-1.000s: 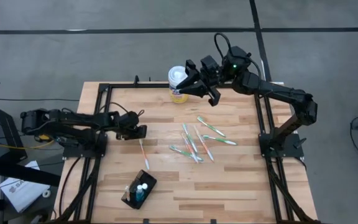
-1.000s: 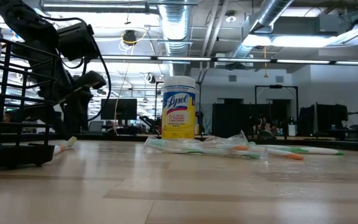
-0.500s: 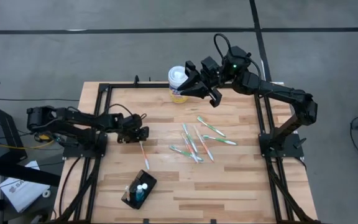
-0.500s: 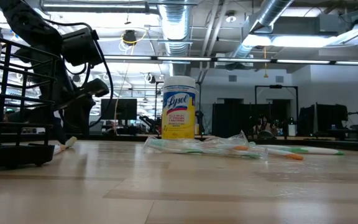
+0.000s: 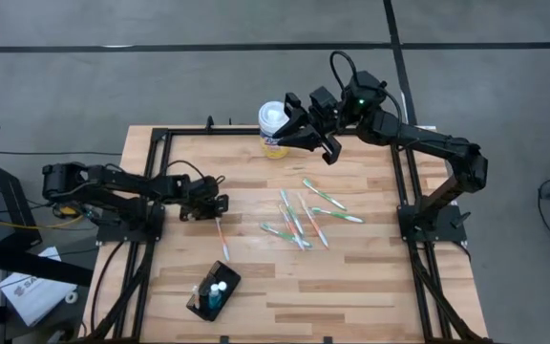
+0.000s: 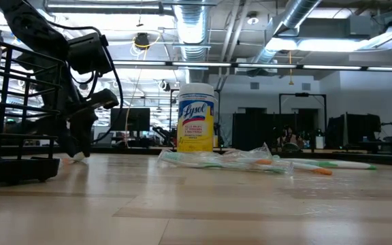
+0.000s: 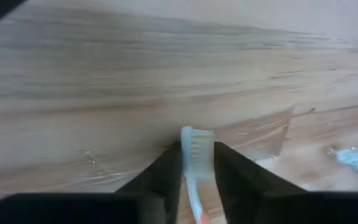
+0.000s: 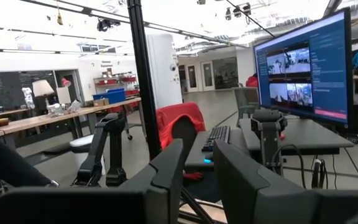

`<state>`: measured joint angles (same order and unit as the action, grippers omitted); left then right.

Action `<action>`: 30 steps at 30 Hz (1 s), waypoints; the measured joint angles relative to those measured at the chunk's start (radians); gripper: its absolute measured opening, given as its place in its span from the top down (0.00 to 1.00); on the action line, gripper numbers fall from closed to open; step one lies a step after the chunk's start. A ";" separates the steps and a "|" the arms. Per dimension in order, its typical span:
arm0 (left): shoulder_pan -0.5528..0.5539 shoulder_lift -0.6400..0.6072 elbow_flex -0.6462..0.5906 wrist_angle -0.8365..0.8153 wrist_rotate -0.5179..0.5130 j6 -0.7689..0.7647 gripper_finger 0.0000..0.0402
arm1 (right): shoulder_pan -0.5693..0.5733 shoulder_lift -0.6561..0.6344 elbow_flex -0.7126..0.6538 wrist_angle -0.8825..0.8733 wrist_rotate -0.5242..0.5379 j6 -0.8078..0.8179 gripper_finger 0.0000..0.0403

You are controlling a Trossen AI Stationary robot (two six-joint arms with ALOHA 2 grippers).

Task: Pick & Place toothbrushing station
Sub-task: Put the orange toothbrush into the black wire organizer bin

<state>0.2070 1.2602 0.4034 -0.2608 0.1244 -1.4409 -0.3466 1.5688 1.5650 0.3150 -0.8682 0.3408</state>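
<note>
An orange-and-white toothbrush (image 5: 222, 239) lies on the wooden table left of centre, its head toward the far edge. My left gripper (image 5: 216, 211) is down over that head end and closing on it, fingers reaching to the table in the low view (image 6: 79, 148). The toothbrushing station (image 5: 214, 291), a small black box with bottles in it, stands near the front edge, left of centre. My right gripper (image 5: 294, 129) hangs raised beside the canister at the far edge, open with nothing between its fingers (image 8: 197, 168). My left gripper has the toothbrush's bristle head (image 7: 197, 146) between its two fingers (image 7: 166, 177), one on each long side. The fingers slant down from the table's left and far side and run along the brush. The brush lies flat on the table.
A white-lidded yellow Lysol canister (image 5: 273, 124) stands at the far edge, middle. Several loose toothbrushes and clear wrappers (image 5: 302, 218) lie scattered right of centre. A black metal frame (image 5: 160, 139) borders the table on both sides.
My left gripper has tipped down and come down onto the head end of the orange toothbrush, then its fingers have closed in on the head. The toothbrush has stayed flat where it lay.
</note>
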 joint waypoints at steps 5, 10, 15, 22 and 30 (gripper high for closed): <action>0.000 0.000 -0.008 0.026 0.033 0.024 0.97 | 0.000 0.000 0.000 0.026 -0.003 0.000 0.80; -0.001 0.001 -0.016 0.081 -0.008 0.029 0.97 | -0.001 0.000 0.000 0.032 -0.003 0.000 0.80; 0.002 -0.007 -0.016 0.235 -0.147 0.047 0.98 | -0.004 0.000 0.000 0.035 -0.003 0.000 0.80; 0.007 -0.061 -0.013 0.344 -0.290 0.158 0.98 | -0.020 0.000 0.000 0.094 -0.003 0.030 0.80; -0.001 -0.337 -0.011 0.491 -0.528 0.587 0.98 | -0.054 0.000 0.000 0.132 0.007 0.084 0.80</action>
<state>0.2056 0.9231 0.3920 0.2300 -0.4039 -0.8539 -0.4007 1.5688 1.5649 0.4471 -0.8615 0.4245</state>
